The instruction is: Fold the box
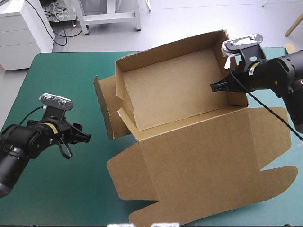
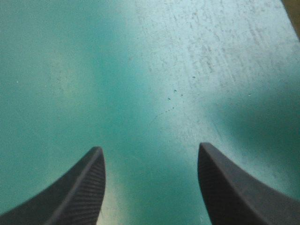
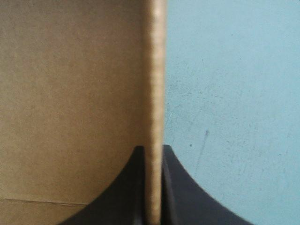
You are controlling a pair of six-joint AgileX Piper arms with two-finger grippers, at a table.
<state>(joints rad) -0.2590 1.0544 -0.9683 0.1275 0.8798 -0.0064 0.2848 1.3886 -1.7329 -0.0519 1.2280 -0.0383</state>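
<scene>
**boxfan:** Brown board cut from one sheet, so I'd expect the box (image 1: pixel 194 127) to be light, stiff across each panel and floppy at every crease. Nearest the robot, its lid (image 1: pixel 203 170) hangs sloping down from the raised box, with the rounded tabs pointing at the near edge. My guess is it slides easily on that teal-green cover (image 2: pixel 140 70) if you set it down and shove it sideways.

**gripguy:** Yeah, pinch edges, don't push faces. Over on the near left, the left gripper (image 1: pixel 86 137) is released. Its wrist view shows the fingers spread wide over bare cover, holding nothing, and it's well apart from the box.

**boxfan:** Past the lid, the tray (image 1: pixel 175 90) is held up above the bench with its walls up. The left-hand flap (image 1: pixel 104 109) looks splayed outward, not tucked. I'd grab that one by its free top edge, close to a crease so it doesn't buckle.

**gripguy:** Meanwhile the right gripper (image 1: pixel 215 87) is clenched on the right wall (image 1: pixel 238 98), one finger inside the tray and one outside. In its wrist view the wall's edge (image 3: pixel 154 70) is sandwiched between the fingers. That's a decent anchor. Thin board won't crush much, but it could kink if it's twisted.

**boxfan:** Farthest off, the far wall (image 1: pixel 170 45) stands upright. I can't tell if its corners are locked.
</scene>
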